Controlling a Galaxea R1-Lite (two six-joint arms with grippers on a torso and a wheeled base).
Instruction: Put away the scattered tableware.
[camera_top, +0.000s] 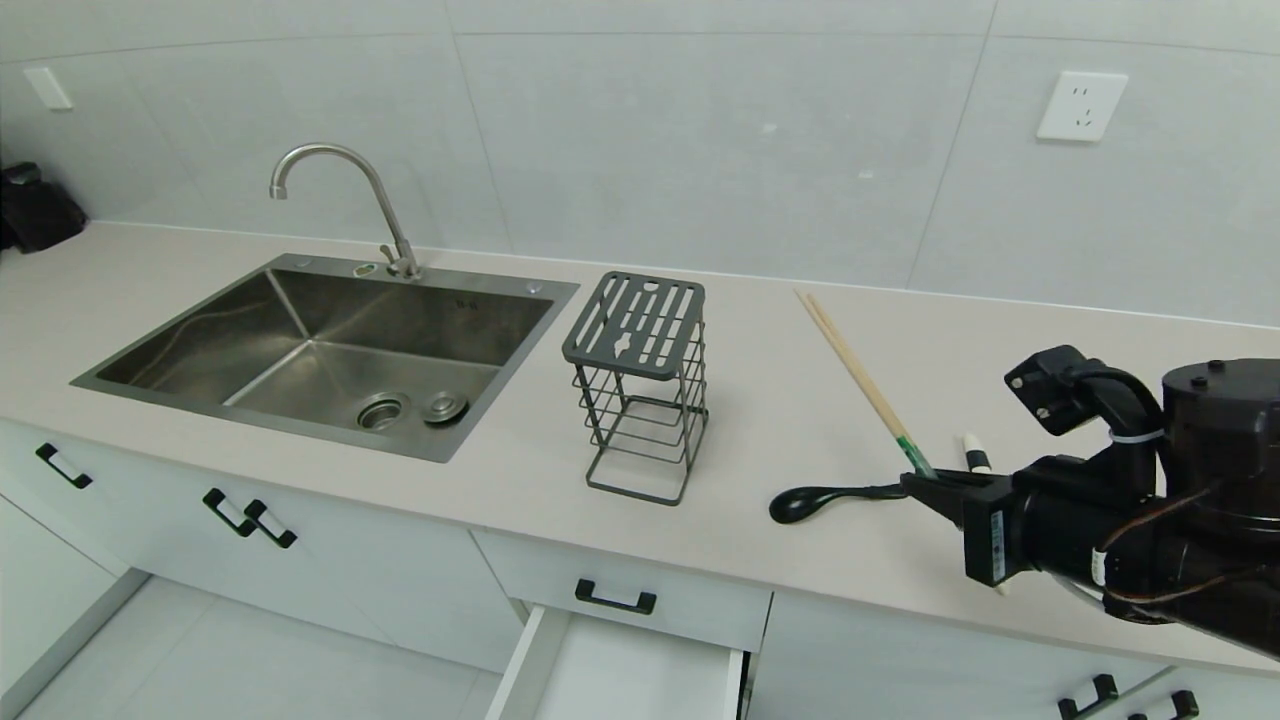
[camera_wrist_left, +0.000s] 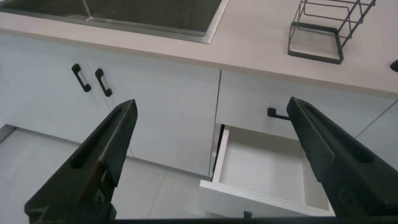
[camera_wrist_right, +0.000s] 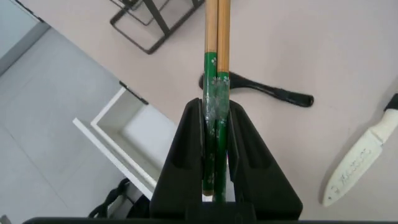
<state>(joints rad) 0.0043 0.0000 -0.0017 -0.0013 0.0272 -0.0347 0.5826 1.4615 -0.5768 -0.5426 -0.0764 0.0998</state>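
Your right arm reached in low from three o'clock along the counter's (camera_top: 760, 400) front edge, forearm level and wrist aimed toward nine o'clock, with the right gripper (camera_top: 935, 485) clamped narrowly on the green-tipped end of a pair of wooden chopsticks (camera_top: 860, 375). The sticks lay pressed side by side between its fingers (camera_wrist_right: 186, 134) and slanted away toward eleven o'clock, pointing at the tiled wall; whether their far tips touched the counter could not be told. A black spoon (camera_top: 820, 498) lay on the counter just at nine o'clock of the gripper, and a white-handled knife (camera_wrist_right: 357, 162) lay close at the gripper's one o'clock. The wire cutlery rack (camera_top: 640, 385) stood upright farther toward nine o'clock, between the spoon and the steel sink (camera_top: 310, 350). Your left gripper (camera_wrist_left: 211, 106) hung above counter level with its two dark fingers spread wide and nothing between them, facing the white cabinet fronts and the open drawer (camera_top: 620, 670) at the rack's six o'clock.
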